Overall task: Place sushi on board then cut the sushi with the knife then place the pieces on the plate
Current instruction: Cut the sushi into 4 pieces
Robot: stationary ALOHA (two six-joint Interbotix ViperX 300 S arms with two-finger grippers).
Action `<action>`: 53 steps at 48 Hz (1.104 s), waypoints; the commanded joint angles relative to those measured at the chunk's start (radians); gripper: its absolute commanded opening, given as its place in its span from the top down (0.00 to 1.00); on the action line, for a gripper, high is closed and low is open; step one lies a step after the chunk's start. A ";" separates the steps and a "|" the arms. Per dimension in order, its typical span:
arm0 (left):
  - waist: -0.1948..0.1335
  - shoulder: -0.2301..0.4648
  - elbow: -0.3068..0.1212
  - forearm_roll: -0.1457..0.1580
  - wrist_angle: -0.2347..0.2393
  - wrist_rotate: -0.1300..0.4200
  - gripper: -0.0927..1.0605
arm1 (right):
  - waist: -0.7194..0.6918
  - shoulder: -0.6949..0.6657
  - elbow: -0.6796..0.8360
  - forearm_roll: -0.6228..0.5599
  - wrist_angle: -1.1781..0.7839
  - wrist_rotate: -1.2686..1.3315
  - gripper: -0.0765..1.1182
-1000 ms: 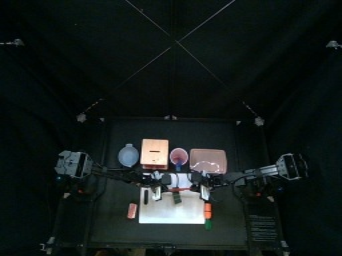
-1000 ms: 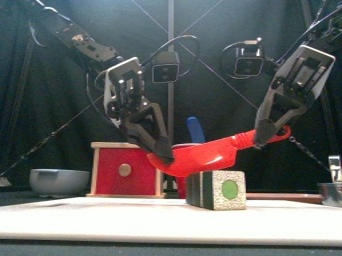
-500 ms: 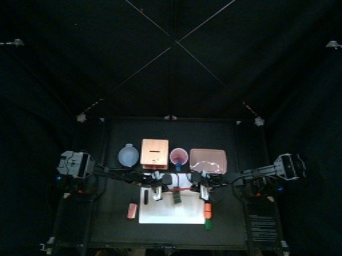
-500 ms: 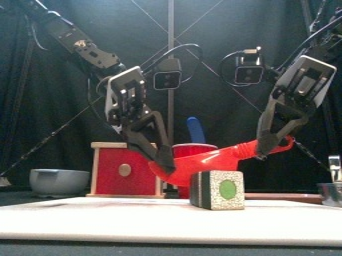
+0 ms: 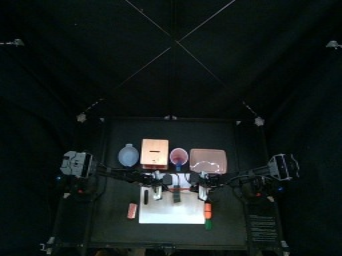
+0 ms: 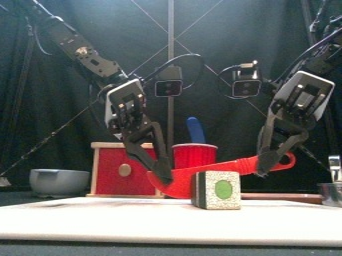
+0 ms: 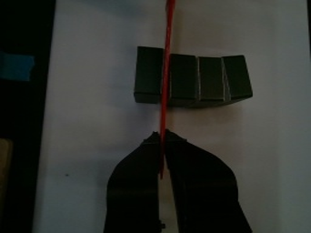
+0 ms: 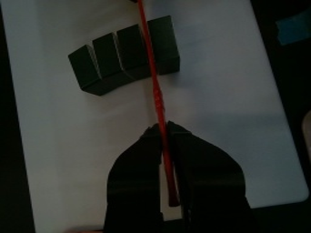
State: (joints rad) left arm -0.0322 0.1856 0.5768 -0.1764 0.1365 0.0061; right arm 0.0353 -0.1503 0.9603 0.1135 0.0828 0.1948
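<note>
**Cutting well along, pieces already split apart**

The sushi roll point(image 6: 221, 189) lies near the middle of the white board point(image 6: 80, 215), so the first step looks done. Its four dark green blocks sit in one row, with gaps open between them.

The left tool point(image 6: 160, 178) and the right tool point(image 6: 271, 168) each clamp one end of the red knife point(image 6: 257, 163), jaws narrow on it. The blade is down in the seam next to an end block. From the front, the blade reaches below the roll's top. The cut seems made.

The pink plate point(image 5: 207, 158) rests on the surface behind the board, toward its right side, with no sushi visible on it.

As I judge it, what is left is to carry the pieces to the plate.
</note>
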 commanded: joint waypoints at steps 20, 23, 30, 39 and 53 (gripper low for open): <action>0.051 -0.012 -0.018 0.054 0.005 -0.003 0.58 | -0.057 -0.005 0.002 -0.023 0.005 0.002 0.67; 0.052 -0.017 -0.021 0.058 0.005 -0.002 0.58 | -0.057 -0.012 0.002 -0.025 0.009 0.002 0.67; 0.049 -0.048 -0.029 0.066 0.006 -0.002 0.58 | -0.057 -0.054 -0.008 -0.025 0.028 0.002 0.67; 0.043 -0.103 -0.028 0.072 0.023 -0.005 0.58 | -0.054 -0.153 -0.021 -0.037 0.083 0.002 0.67; -0.031 -0.127 -0.026 0.069 0.028 -0.006 0.58 | -0.014 -0.242 -0.012 -0.006 0.104 0.005 0.67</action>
State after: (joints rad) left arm -0.0445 0.0798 0.5660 -0.1058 0.1580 0.0046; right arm 0.0031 -0.3651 0.9526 0.0920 0.1856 0.1933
